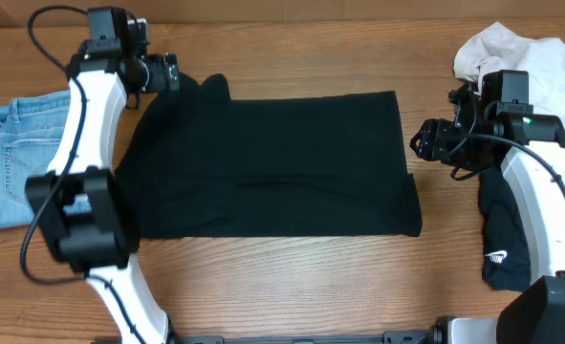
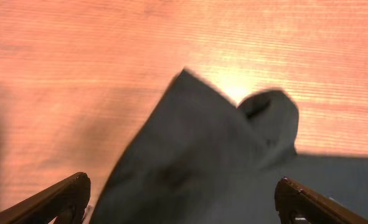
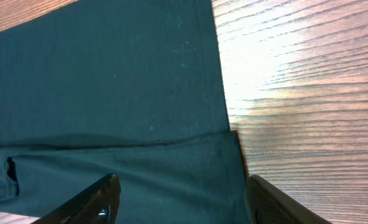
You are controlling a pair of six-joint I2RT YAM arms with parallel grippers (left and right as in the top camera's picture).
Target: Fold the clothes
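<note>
1. Black shirt [image 1: 282, 162]: lies flat across the middle of the wooden counter [image 1: 292, 287]. One layer appears to be folded over another along a horizontal line. A bunched, sleeve-like corner rises at its upper left.

2. Left gripper [image 1: 172, 73]: positioned at this upper-left corner. In the left wrist view its fingers [image 2: 71, 193] stand wide apart, with the raised cloth between them. No cloth is clamped.

3. Right gripper [image 1: 418, 141]: positioned just beside the right edge of the shirt. In the right wrist view its fingers [image 3: 103, 196] are spread apart above the hem, where cloth meets bare wood. Nothing is held.

4. Other items:
   - Blue jeans [image 1: 19, 162] lie at the left edge of the counter, partly under the left arm.
   - A white garment [image 1: 526, 53] is heaped at the upper right.
   - A second black garment with a white logo [image 1: 502, 244] lies under the right arm.
</note>
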